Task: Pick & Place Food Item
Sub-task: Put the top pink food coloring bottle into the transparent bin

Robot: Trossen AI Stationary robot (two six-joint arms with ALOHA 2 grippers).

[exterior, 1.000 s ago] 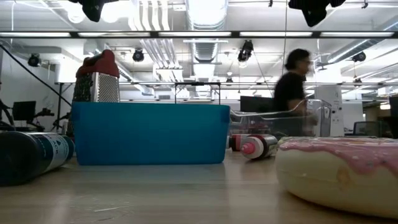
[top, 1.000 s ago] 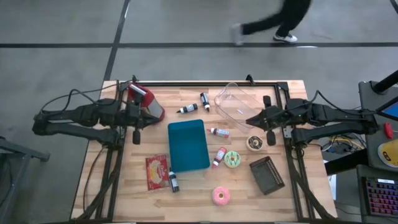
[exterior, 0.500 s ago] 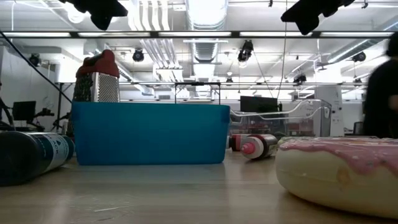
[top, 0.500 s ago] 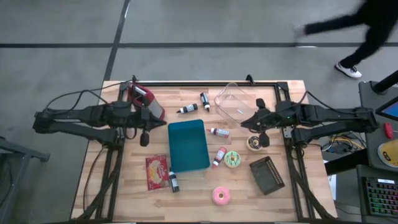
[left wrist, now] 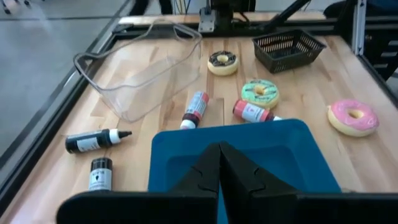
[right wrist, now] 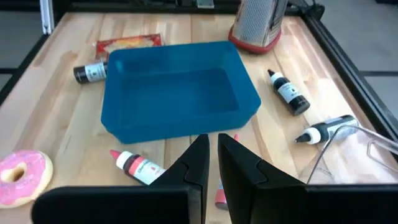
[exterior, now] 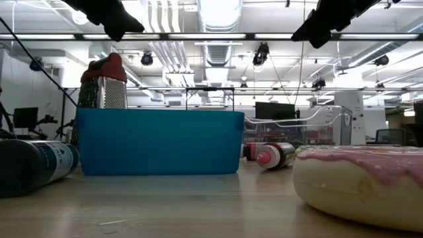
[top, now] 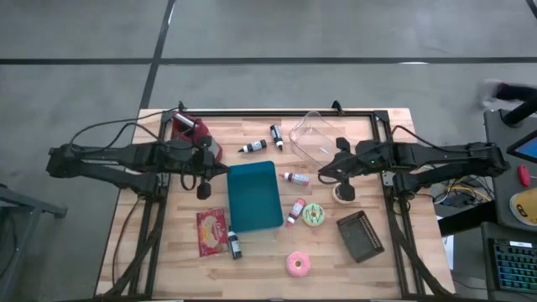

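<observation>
Near the table's right edge: brown donut [top: 342,193], right gripper [top: 346,188] above it, jaws shut, empty. Green donut [top: 313,215] and red bottle [top: 295,210] just beside; a closed descent may knock them. Left gripper [top: 202,186] shut, by tub [top: 253,196]

Closed fingers [left wrist: 219,163] above blue tray [left wrist: 273,146]
</observation>
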